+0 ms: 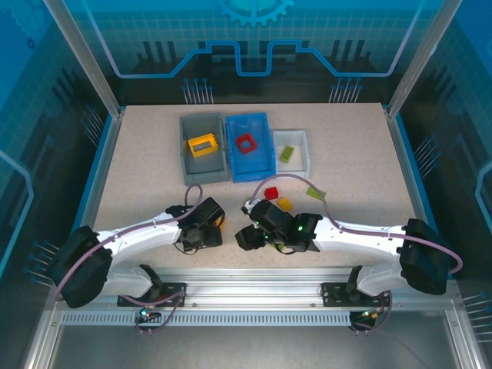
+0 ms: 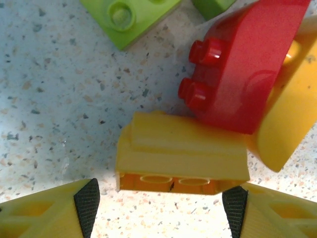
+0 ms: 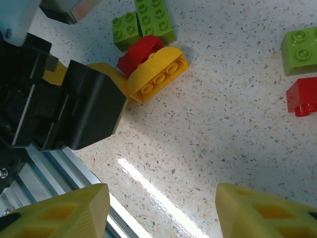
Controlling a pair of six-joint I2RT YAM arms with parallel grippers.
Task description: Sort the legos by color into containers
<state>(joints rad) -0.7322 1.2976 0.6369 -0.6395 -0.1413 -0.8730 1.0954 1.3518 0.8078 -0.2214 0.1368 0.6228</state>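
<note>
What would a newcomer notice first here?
A tidy row at the far side of the table: a yellow frame in the grey bin, a red frame in the blue bin, a green piece in the white tray. Nearer, loose legos lie scattered. The left gripper hangs open right at a yellow brick with a red brick against it.

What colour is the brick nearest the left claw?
The brick is yellow; left wrist view shows it best.
</note>
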